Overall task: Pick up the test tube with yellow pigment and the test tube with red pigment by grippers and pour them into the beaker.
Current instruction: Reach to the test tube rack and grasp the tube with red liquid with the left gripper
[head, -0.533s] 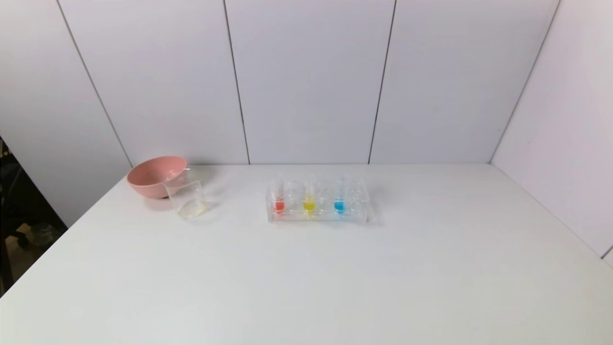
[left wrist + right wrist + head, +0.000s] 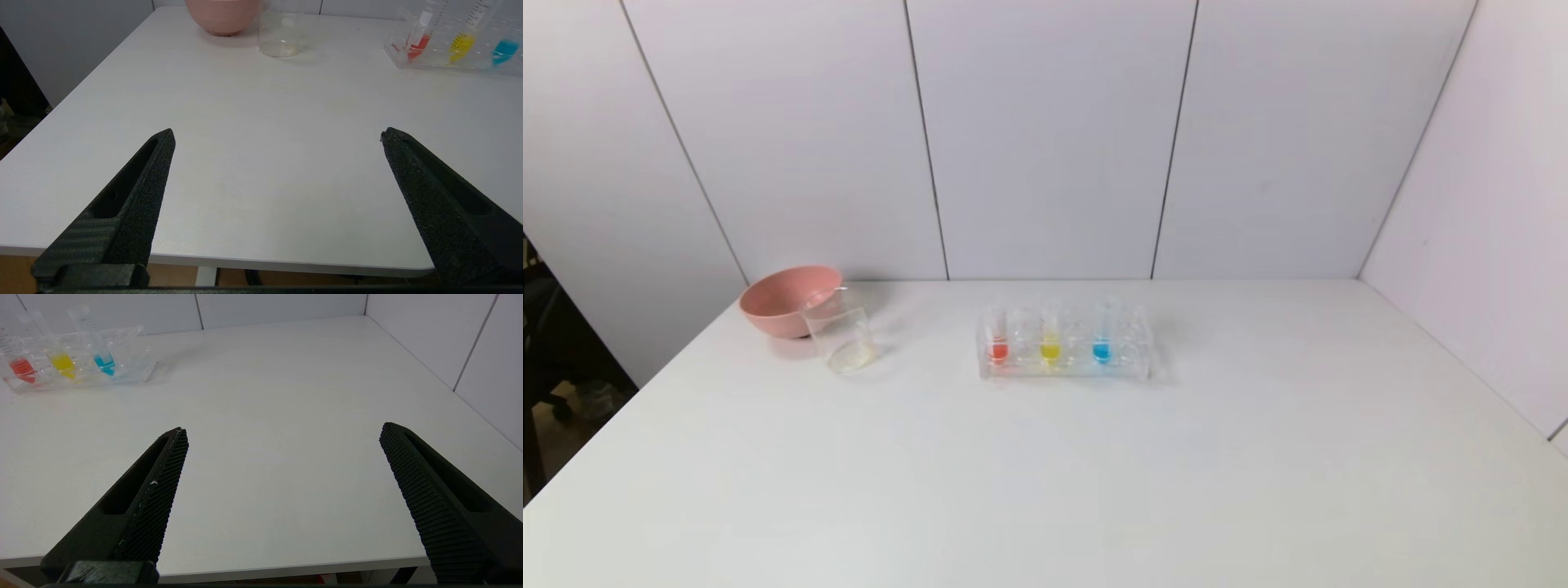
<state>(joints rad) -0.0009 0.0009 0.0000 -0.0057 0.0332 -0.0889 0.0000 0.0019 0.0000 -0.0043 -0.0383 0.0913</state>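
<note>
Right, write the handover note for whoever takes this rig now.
Left pincer: open, empty, low over the table's near edge.
Right pincer: open, empty, likewise.
Red tube, yellow tube and blue tube stand in the rack.
Beaker sits just in front of the pink bowl, holding no colour.
Done: nothing.
Left: grasp the yellow and red tubes, pour both into the beaker.

Right gripper [image 2: 282,435] jaws spread wide above the table [image 2: 286,396] edge.

— What sort of place is this?
— A lab-style test bench: white table [image 2: 1045,474], plain panelled walls [image 2: 1045,139], a clear tube rack [image 2: 1066,366] mid-frame, beaker [image 2: 841,336] and pink bowl [image 2: 783,300] at left.
</note>
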